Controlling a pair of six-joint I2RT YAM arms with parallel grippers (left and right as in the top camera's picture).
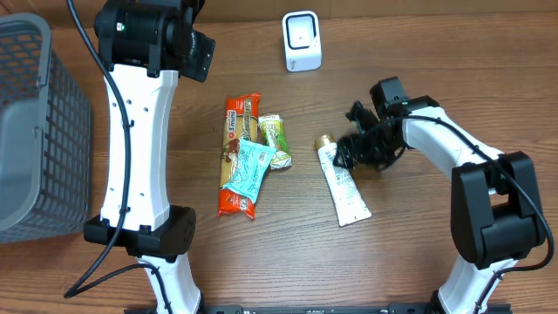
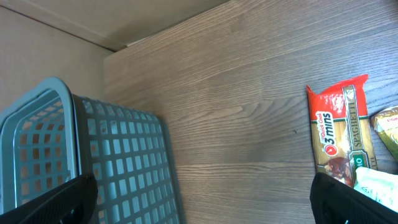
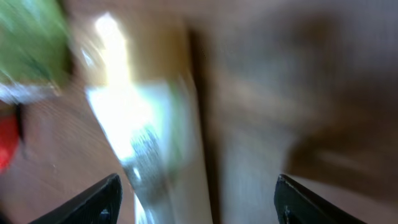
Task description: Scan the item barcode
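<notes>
— Fingertips [image 3: 102, 199] of the right gripper [image 3: 198, 186] fill the bottom corners, well apart. A white tube [image 3: 149, 143] lies blurred beneath them, nearer the one at the picture's left.
— Anything clamped?
— Nothing I can see. The jaws straddle the tube near its gold cap. I'd say that leaves the printed body free to face the reader.
— And the reader?
— White barcode scanner [image 1: 302, 41], beyond the right gripper and well apart from it. The tube has a trip to make.
— Left gripper [image 2: 200, 186]?
— Spread wide and empty, hanging high. The grey basket [image 2: 112, 155] is below it on one side and the spaghetti packet [image 2: 339, 130] on the other. Parked there, I judge, to leave the right arm room.
— Clutter?
— Blue sachet [image 1: 247, 167] and green packet [image 1: 274, 138], past the tube from the right gripper, near but apart.
</notes>
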